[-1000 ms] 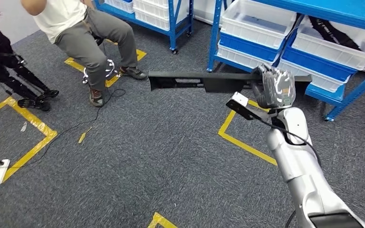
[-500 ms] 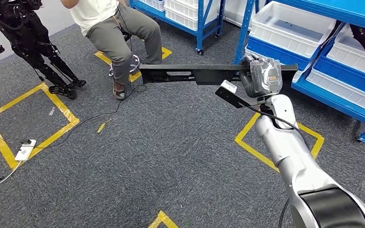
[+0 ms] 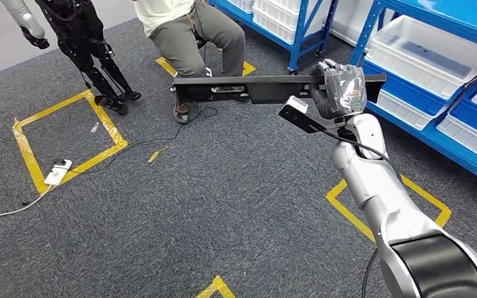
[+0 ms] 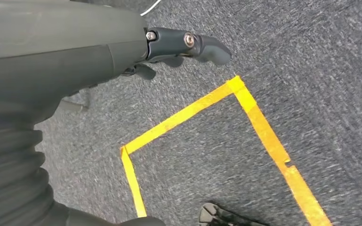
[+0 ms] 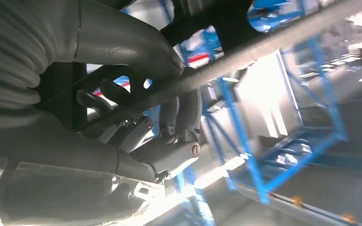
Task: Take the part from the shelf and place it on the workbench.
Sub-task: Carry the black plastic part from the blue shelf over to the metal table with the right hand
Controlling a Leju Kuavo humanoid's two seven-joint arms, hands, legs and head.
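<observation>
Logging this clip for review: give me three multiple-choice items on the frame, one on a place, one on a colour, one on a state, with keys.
1. Where is the long black part?
A. on the carpet
B. in a white bin
C. held over the carpet, by the shelves

2. What colour are the shelf frames?
A. blue
B. red
C. green

3. What is the left robot hand doing?
A. holding the part
B. holding nothing
C. holding a cable

Answers: 1 C, the right robot hand grips it above the floor. 2 A, the frames are blue. 3 B, nothing lies in its fingers.

seated person (image 3: 192,25) by blue racks | white bins (image 3: 425,56) on rack | yellow tape square (image 3: 68,139) on grey carpet | white power strip (image 3: 58,172) on the tape
</observation>
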